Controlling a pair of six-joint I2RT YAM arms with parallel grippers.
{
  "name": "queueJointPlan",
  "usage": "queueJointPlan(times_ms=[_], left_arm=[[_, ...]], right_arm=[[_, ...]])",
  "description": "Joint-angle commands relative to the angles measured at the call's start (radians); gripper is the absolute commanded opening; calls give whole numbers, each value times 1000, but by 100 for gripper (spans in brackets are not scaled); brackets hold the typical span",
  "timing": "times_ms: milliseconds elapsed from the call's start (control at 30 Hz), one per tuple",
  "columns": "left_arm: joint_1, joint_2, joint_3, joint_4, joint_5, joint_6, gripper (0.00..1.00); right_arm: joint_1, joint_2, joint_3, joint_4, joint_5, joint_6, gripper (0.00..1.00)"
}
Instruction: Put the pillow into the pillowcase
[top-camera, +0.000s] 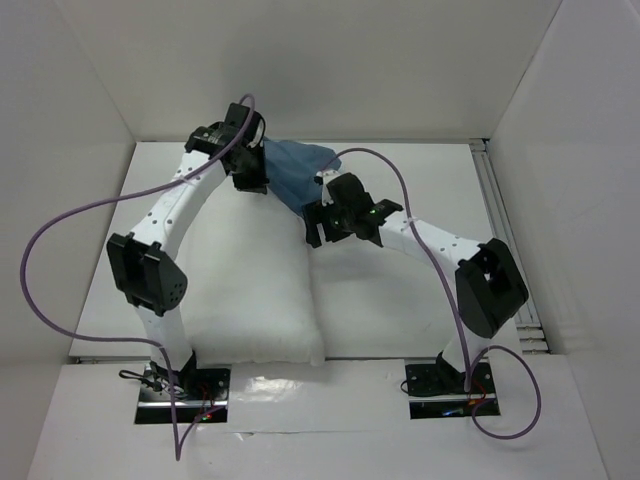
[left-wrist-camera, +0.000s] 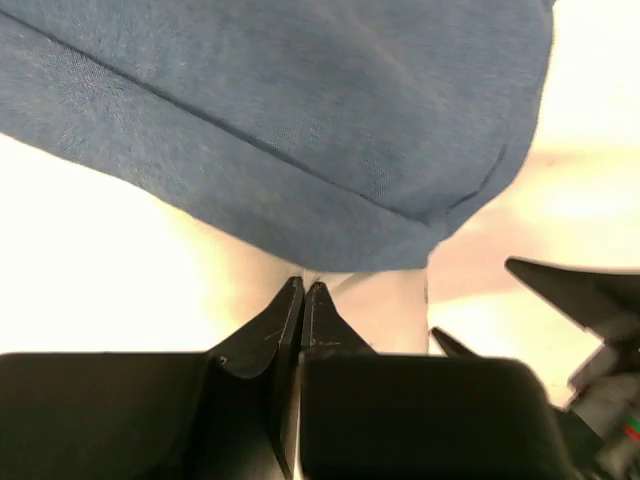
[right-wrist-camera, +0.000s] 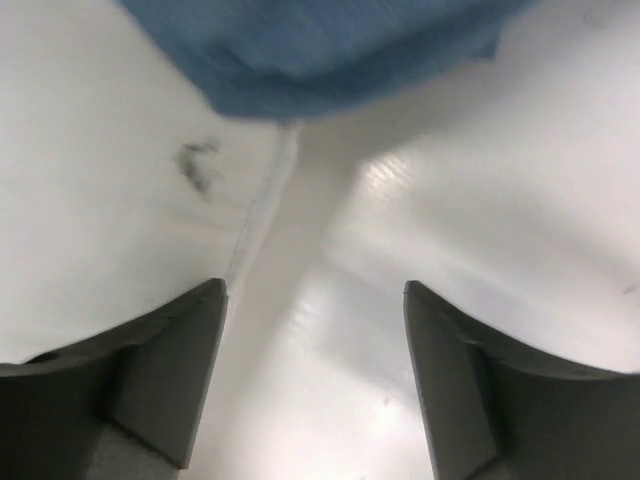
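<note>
pillow (top-camera: 255, 300) lies flat on the table (top-camera: 390, 300) between the arms. its far end seems tucked under the bunched blue pillowcase (top-camera: 290, 172), though the arms hide the overlap. left gripper (left-wrist-camera: 302, 292) has fingertips pressed together just below the cloth's hem, pinching a bit of the pillow's fabric. right gripper (right-wrist-camera: 315, 300) is spread wide, empty, over the pillow's edge.

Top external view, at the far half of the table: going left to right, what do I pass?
In order: left gripper, shut → pillowcase → right gripper, open. The pillow lies nearer and spans beneath both arms, so it is left out.
</note>
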Motion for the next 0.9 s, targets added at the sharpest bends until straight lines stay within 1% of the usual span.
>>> queueJointPlan(times_ms=[0,33,100,133,200,300,367,433,467,533,567,600,667,733,833,867], left_arm=[[5,-121,-11,-60,7,21,12],[5,-142,0,-69,7,21,12],[5,-152,12,-69,-17,21,13],[5,-161,12,-69,-34,21,15],[14,-161,21,-46,-57,21,16],[37,-109,21,-16,-79,26,17],[37,-77,31,-6,-89,41,17],[37,-35,44,-6,-62,72,19],[37,-24,53,-6,-48,83,34],[37,-1,72,-31,-28,103,54],[37,9,72,-42,-17,103,62],[37,9,72,-51,-17,113,73],[28,-4,40,-51,-17,113,79],[28,-32,29,-42,-17,113,80],[28,-81,3,-11,-66,92,69],[28,-93,-9,0,-66,92,63]], right_arm=[[2,-84,69,-106,-7,20,89],[2,-104,81,-122,-7,20,92],[2,-119,95,-166,-20,30,93],[2,-133,109,-180,-32,43,96],[2,-147,109,-202,-84,52,98],[2,-175,109,-202,-161,78,99],[2,-205,100,-192,-181,90,99],[2,-216,90,-203,-181,103,99],[2,-227,90,-203,-172,113,99],[2,-239,90,-212,-152,124,99],[2,-239,90,-212,-152,124,99],[2,-239,101,-225,-139,124,99],[2,-230,115,-240,-130,124,99],[2,-219,127,-260,-130,124,99],[2,-196,136,-260,-184,124,99],[2,-196,136,-260,-196,124,99]])
